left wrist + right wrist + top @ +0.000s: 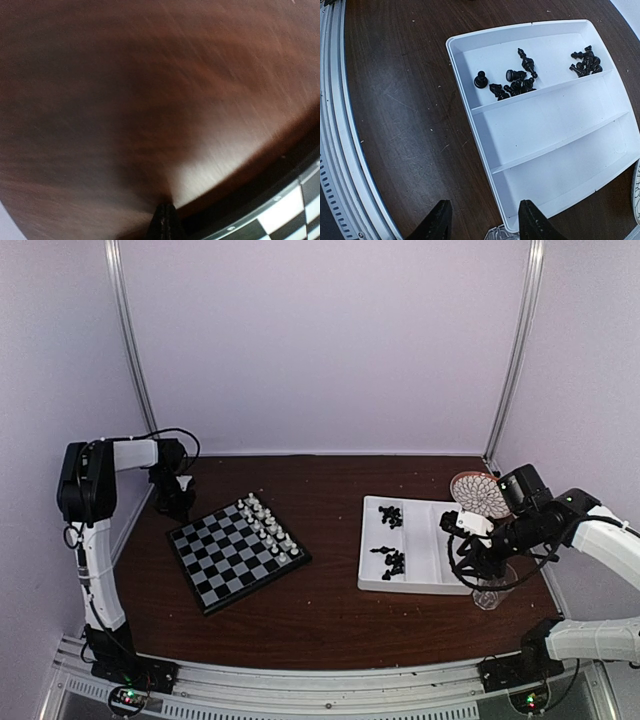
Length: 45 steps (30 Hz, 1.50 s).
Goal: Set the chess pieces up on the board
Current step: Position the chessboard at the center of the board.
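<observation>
The board (pixel 222 568) lies left of centre, turned diagonally. White chess pieces (pixel 268 531) stand in two rows along its far right side. Black chess pieces (pixel 391 561) lie in the left compartment of a white tray, in two heaps (pixel 514 83) (pixel 585 62). My left gripper (pixel 173 502) is shut and empty, low over the table just off the board's back left corner (pixel 295 212); its fingertips (pixel 166 220) are pressed together. My right gripper (pixel 484 225) hangs open and empty over the tray's near right corner, with its fingers (pixel 436 222) astride the rim.
The white divided tray (pixel 364 578) sits right of centre with two bare compartments (pixel 560 125). A clear cup (pixel 488 593) stands under my right gripper beside the tray. A round patterned disc (pixel 478 492) lies behind the tray. A metal rail (pixel 340 150) runs along the near edge.
</observation>
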Tool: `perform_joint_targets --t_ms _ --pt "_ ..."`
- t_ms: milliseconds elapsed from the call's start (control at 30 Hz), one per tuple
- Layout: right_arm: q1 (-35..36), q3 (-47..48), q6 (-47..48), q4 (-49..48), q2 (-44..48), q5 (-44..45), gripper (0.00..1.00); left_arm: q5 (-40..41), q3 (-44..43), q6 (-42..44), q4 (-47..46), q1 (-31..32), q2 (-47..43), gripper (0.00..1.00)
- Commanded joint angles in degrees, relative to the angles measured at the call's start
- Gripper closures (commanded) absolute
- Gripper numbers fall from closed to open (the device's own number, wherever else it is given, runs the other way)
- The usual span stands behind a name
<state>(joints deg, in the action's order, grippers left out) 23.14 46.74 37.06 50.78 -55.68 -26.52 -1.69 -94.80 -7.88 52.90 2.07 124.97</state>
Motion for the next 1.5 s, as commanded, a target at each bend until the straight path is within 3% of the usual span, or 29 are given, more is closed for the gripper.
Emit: perform_joint_targets --t_ms 0,333,567,733,1067,1467 --pt "0.3 -0.6 -0.7 -0.6 -0.2 0.2 0.51 -8.3 7.1 2.5 6.1 4.3 -2.8 1.0" --pt "0.9 -0.4 -0.6 -0.3 -1.2 0.1 0.51 -13.5 28.4 -3.6 4.6 14.6 -15.2 1.0" --pt "1.5 -0.2 -0.7 -0.3 -2.6 0.1 0.51 -14.5 36.6 -8.3 5.9 20.1 -23.7 1.0" --pt "3.9 0.3 -0.4 -0.2 -3.8 0.1 0.51 -16.7 37.4 -10.3 6.1 24.4 -26.1 1.0" --pt "24.8 6.3 5.5 -10.3 -25.2 8.9 0.86 -14.4 44.8 -16.7 1.8 26.6 -32.5 1.0" --pt "37.0 19.3 10.3 -17.5 -49.0 18.2 0.99 -13.7 49.5 -20.8 0.7 28.4 -42.6 1.0"
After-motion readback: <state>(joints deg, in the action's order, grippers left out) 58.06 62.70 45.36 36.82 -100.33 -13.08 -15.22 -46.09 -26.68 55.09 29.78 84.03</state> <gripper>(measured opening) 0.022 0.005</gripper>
